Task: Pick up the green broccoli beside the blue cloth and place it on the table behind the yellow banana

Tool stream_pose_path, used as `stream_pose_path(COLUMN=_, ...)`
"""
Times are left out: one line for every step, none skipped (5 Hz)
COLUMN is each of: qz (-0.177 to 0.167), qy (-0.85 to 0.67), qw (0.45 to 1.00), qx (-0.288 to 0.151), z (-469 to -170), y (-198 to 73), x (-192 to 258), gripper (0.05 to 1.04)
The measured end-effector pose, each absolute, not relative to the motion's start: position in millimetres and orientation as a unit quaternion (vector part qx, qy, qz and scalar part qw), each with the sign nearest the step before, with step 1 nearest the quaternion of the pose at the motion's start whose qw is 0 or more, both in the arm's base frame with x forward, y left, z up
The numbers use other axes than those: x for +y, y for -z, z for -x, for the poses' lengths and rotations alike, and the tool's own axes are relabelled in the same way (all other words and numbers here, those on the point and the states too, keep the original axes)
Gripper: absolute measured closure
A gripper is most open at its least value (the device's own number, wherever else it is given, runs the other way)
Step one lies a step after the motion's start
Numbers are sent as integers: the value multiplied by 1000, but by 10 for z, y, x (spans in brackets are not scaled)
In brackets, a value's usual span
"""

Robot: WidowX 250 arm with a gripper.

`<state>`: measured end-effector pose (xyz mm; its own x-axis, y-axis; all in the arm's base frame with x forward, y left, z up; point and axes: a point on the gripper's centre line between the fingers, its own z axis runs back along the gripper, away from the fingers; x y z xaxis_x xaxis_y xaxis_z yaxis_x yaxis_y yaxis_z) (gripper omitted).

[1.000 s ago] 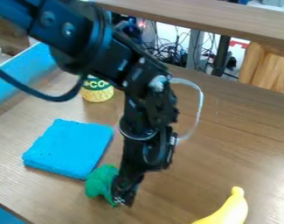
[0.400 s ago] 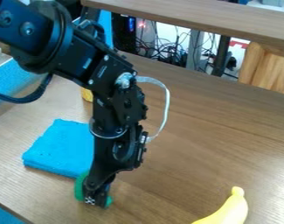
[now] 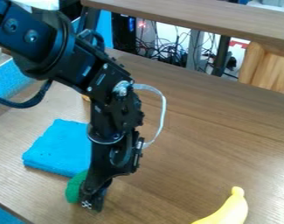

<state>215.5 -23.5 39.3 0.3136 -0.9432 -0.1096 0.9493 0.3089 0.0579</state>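
The black gripper (image 3: 92, 199) hangs low over the table at the lower left, its tip close to the tabletop. Right at its left side is a green object (image 3: 75, 188), partly hidden behind the gripper. Whether it is held between the fingers or only touched cannot be made out. Just behind the green object lies a folded blue cloth (image 3: 59, 146), its right side covered by the arm. A yellow banana (image 3: 228, 211) rests at the front right, well apart from the gripper.
A yellow can (image 3: 86, 98) is mostly hidden behind the arm. The wooden table (image 3: 208, 140) has a raised wooden shelf (image 3: 208, 16) along its back, with cables beyond. Blue surfaces border the left side.
The arm and gripper have moved left, then slightly down. The green object has shifted left, away from its first spot. More of the can is covered by the arm. Cloth and banana have kept still.
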Motion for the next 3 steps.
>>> stream_pose_path(qz=-54, qy=588, qw=806, qx=37, z=-2132, y=-341, x=-213, gripper=134)
stream_pose_path(qz=-51, qy=582, qw=810, qx=45, z=-2114, y=-291, x=-164, gripper=368)
stream_pose_path(qz=-52, qy=586, qw=807, qx=57, z=-2100, y=-258, x=-138, gripper=666)
